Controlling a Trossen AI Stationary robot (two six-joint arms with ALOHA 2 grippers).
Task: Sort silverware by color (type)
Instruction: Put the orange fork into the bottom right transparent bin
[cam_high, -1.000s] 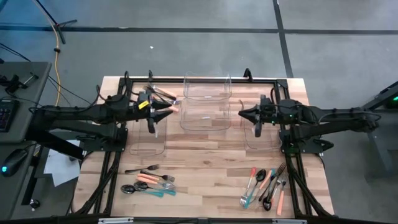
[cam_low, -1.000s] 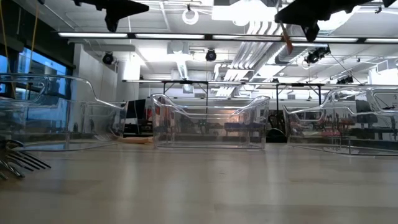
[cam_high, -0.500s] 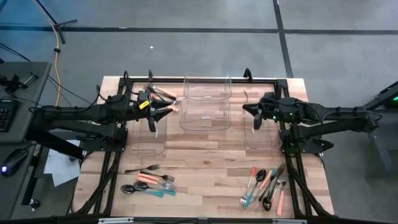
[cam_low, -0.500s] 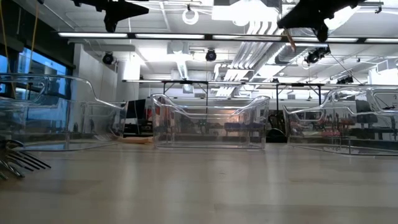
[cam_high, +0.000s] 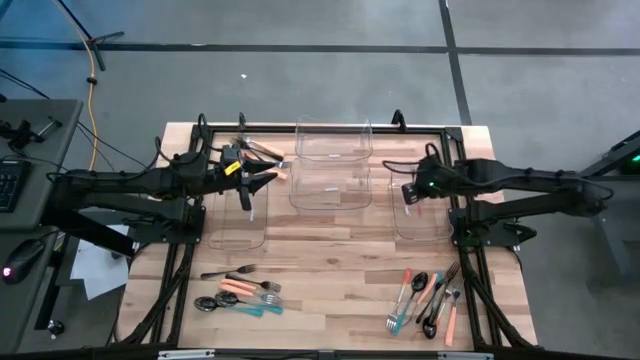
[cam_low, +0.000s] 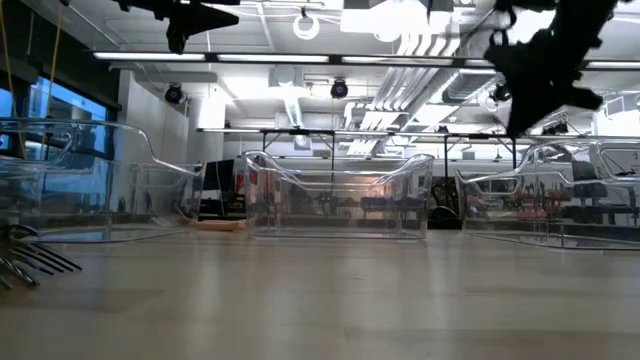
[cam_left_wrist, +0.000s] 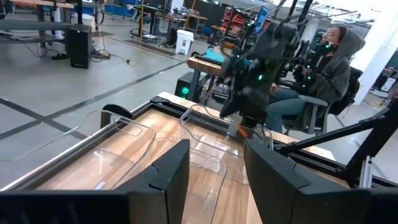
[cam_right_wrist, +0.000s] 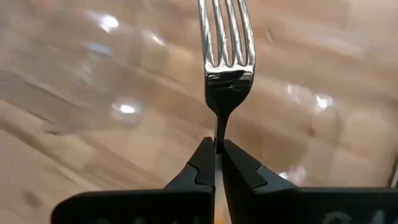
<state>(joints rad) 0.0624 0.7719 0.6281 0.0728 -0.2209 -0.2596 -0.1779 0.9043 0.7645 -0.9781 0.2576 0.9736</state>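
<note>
My right gripper (cam_high: 410, 194) hangs over the clear right bin (cam_high: 421, 222), tipped steeply down and shut on a fork (cam_right_wrist: 227, 50) with silver tines. The fork's handle is hidden behind the fingers. My left gripper (cam_high: 272, 177) is held level over the far end of the clear left bin (cam_high: 238, 222), open, with nothing between its fingers (cam_left_wrist: 168, 180). More silverware lies flat on the table in two piles: one near the front left (cam_high: 242, 292), one near the front right (cam_high: 428, 300). Their handles are orange, teal or black. My right gripper pinches the fork's thin neck (cam_right_wrist: 218, 132), just behind the tines, between its two fingertips. The tines stick out to one side of the fingertips. The fingers come from above, slanting down, and lie across the fork. It is lifted clear, above the right bin's floor.
Two more clear bins (cam_high: 332, 140) (cam_high: 330, 188) stand at the far middle of the table. A few utensils (cam_high: 256, 149) lie at the far left behind my left arm. A person (cam_left_wrist: 329, 62) sits beyond the table's right side. Bare wood lies between the bins and the piles.
My right gripper has tipped from about level to steeply down, rolled, and sunk toward the right bin, staying shut. The fork has turned with it.
</note>
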